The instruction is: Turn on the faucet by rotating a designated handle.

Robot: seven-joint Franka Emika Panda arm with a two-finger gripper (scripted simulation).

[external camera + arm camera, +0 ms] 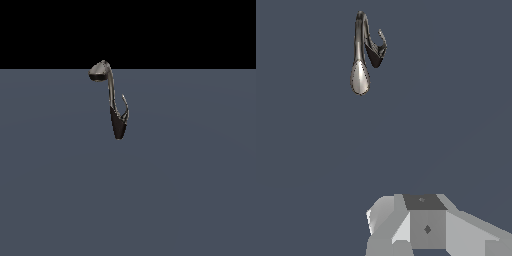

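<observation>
One target: thin pale curved handle [124, 107] on slim grey-bronze faucet [111, 95].
Fingers: unseen; I cannot tell their state.
Risk: I may hit the neck beside it.

The tool [426, 227] shows only as a pale grey block cut off by the wrist view's edge; its fingers lie out of frame, so open or closed cannot be told. The handle [125, 107] is too thin to read its tip clearly.
</observation>
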